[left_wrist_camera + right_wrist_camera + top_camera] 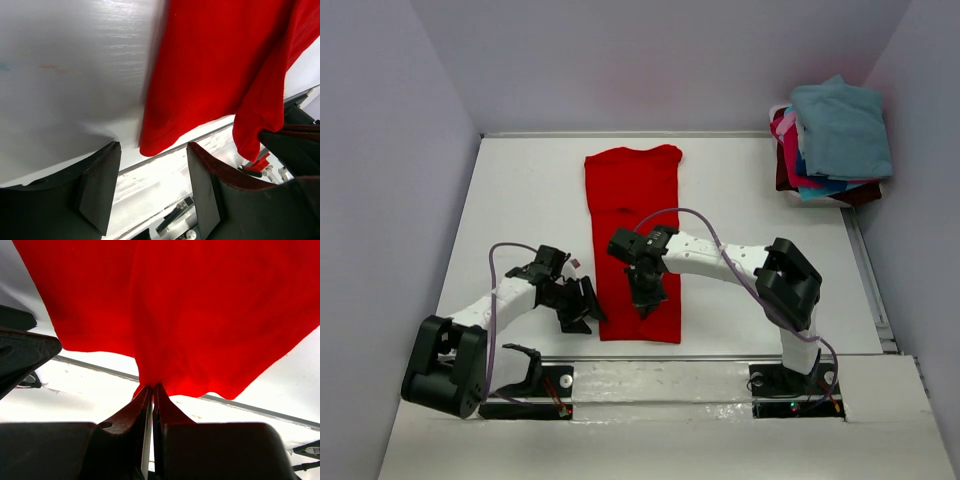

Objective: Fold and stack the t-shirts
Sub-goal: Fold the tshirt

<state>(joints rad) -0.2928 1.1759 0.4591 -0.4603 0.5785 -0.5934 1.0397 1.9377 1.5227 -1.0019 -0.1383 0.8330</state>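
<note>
White table [520,200], pale lavender walls on three sides. Top view covers the whole work area.

Red t-shirt [632,200]: lies flat along the table's centre line, collar end far, hem end near the arm bases. It shows as a narrow, straight-sided strip, so the sideways folds look done. No end-over-end fold is visible yet.

Right gripper [151,387]: fingers pressed together on a pinch of the red cloth at the near hem, with the fabric bunching up from the fingertips in the right wrist view.

Left gripper [154,150]: fingers spread wide, nothing between them. It sits just beside the shirt's near left corner, over bare table.

Pile of t-shirts [835,140]: far right corner, well apart from the red one. Teal-blue shirt [840,125] on top; pink, blue and dark maroon edges show beneath. The pile looks loose; whether each is properly folded cannot be told.

Assessment: roughly mid-fold on the red shirt. Left to do: bring the hem end over toward the collar, then carry the shirt to the pile.
</note>
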